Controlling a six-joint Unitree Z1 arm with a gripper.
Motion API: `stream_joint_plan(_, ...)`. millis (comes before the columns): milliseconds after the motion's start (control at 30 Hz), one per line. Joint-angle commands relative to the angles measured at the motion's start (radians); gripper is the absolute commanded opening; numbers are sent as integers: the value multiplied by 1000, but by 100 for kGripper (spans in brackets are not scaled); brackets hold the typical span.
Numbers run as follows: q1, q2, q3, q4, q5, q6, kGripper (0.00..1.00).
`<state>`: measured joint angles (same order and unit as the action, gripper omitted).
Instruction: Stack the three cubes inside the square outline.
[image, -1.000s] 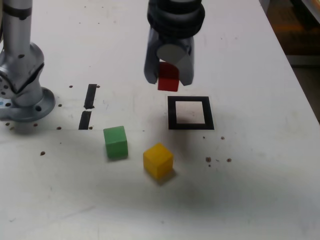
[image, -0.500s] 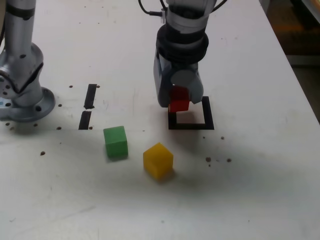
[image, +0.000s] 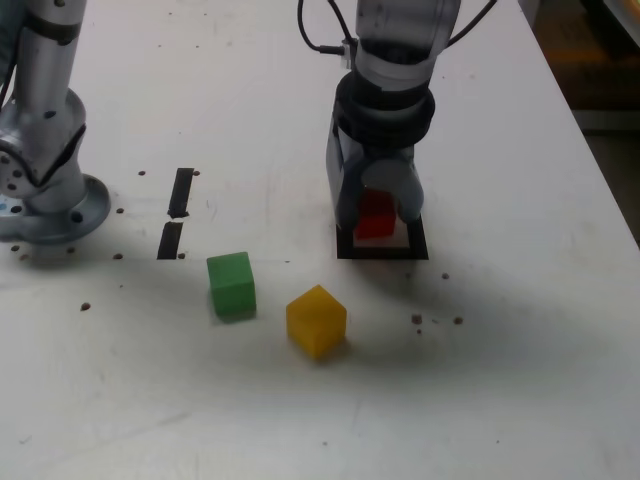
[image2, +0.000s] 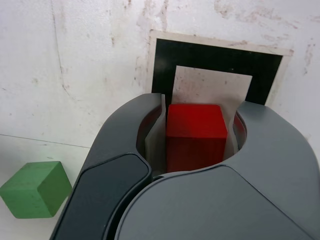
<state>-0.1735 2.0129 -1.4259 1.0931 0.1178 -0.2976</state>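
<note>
Spreading wide, white scuffed table (image: 520, 400) bears dark specks.

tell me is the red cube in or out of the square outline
In. The red cube, held in the shut gripper, sits over the square outline's white inside; whether it touches down, cannot tell.

The gripper (image2: 196, 142) holds the red cube (image2: 195, 135) over the black square (image2: 216, 57); a green cube (image2: 35, 189) sits nearby.

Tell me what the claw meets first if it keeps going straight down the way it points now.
Most likely the white inside of the thick black square outline. The claw, shut on the small matte red cube, hangs directly over it; the gap beneath is hard to judge.
</note>
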Motion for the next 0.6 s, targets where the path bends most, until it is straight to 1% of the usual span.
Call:
stream_joint_plan(0,3,-1,0,0,3,0,17)
stream_joint_plan(267,9,4,-3,-13,19,0,20)
stream_joint_plan(367,15,7,-2,-13,19,0,22)
stream_joint_plan(467,18,8,0,-13,18,0,28)
stream_joint_plan(567,23,10,4,-12,16,1,37)
